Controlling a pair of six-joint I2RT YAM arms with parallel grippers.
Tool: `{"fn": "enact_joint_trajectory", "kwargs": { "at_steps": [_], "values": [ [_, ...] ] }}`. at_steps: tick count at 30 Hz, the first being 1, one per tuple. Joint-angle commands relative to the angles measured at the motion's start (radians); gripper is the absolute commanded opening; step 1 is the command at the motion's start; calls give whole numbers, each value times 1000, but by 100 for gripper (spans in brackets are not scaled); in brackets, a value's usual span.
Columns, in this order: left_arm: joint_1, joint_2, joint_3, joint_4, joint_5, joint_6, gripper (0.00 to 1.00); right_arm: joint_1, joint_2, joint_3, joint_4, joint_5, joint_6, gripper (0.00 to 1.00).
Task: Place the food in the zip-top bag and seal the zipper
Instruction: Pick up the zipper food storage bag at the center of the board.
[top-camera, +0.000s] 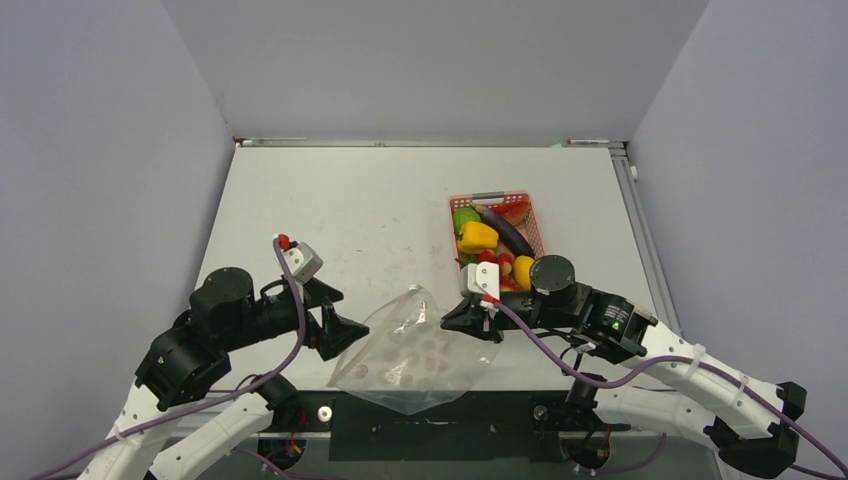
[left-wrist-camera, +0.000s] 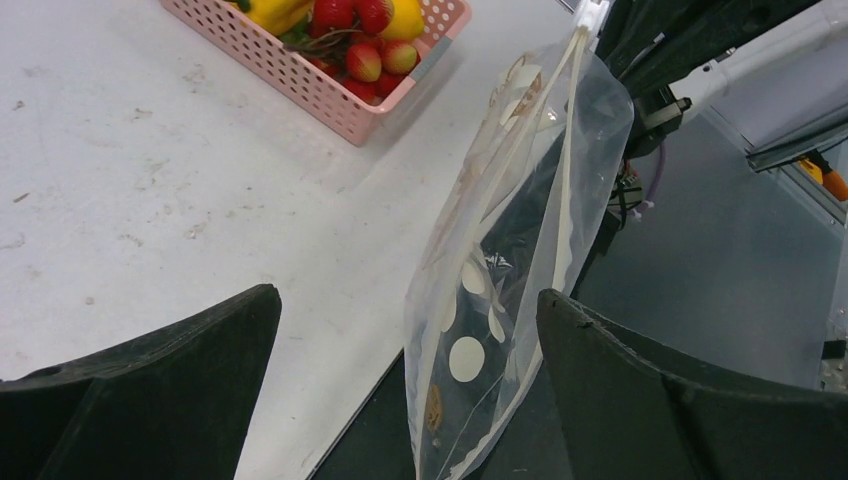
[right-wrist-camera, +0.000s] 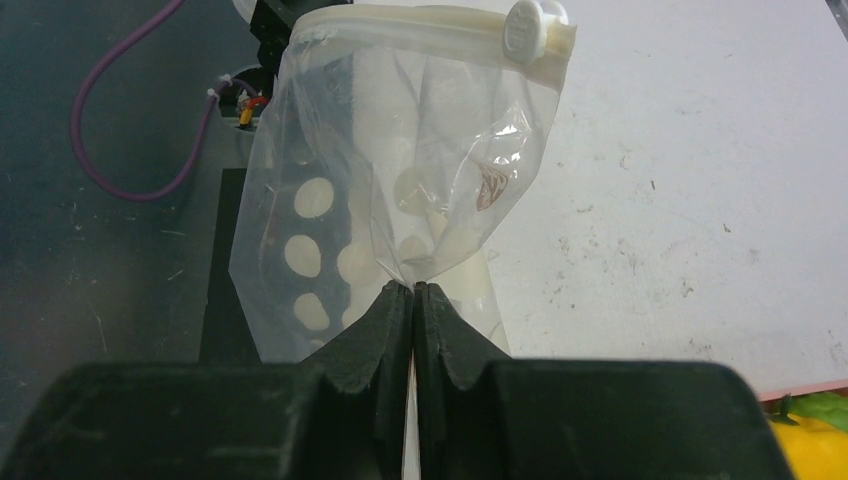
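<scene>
- Right gripper (right-wrist-camera: 412, 290): clenched on a small fold of the bag (right-wrist-camera: 400, 150), low on its clear film, holding it up off the table (top-camera: 350, 200).
- Left gripper (left-wrist-camera: 405, 300): released, fingers spread wide on either side of the bag's zipper edge. I cannot tell whether either finger touches the film.
- The bag hangs between the two grippers with nothing visible inside, its white dots on the lower part.
- The zipper (right-wrist-camera: 420, 25) runs along the far edge from the right gripper's pinch, with a white slider (right-wrist-camera: 525, 28) at one end. Whether the mouth is parted or shut is not clear from these views.
- The food (top-camera: 490, 245) is all beyond the bag in the pink basket (left-wrist-camera: 330, 95), just behind the right gripper: eggplant, yellow pepper, lemon and red pieces. None is loaded yet.
- Step in hand, as I judge it, is getting a second grip so the mouth can be opened.
- To do it well, the left gripper should close on one layer near the zipper, not on both.
- The right pinch should stay firm and the pull gentle. The film is floppy and slips or bunches easily.
- The mouth should end up facing the basket, which keeps each transfer short.
</scene>
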Motion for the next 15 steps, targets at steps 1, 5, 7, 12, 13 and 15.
{"fn": "enact_joint_trajectory", "kwargs": {
  "at_steps": [1, 5, 7, 12, 13, 15],
  "values": [
    [4, -18, -23, 18, 95, 15, 99, 7, -21, 49, 22, -53, -16, 5],
    [4, -11, -47, 30, 150, 12, 95, 8, -19, 60, 24, -66, -13, 5],
    [4, -7, -51, 35, 180, 13, 92, 7, -20, 65, 27, -68, -13, 5],
    [4, 0, -51, 34, 194, 17, 86, 8, -25, 75, 31, -82, -14, 5],
    [4, 2, -52, 35, 202, 16, 84, 7, -27, 78, 32, -81, -13, 5],
    [4, 4, -55, 39, 225, 17, 80, 7, -30, 78, 36, -75, -14, 5]
  ]
}}
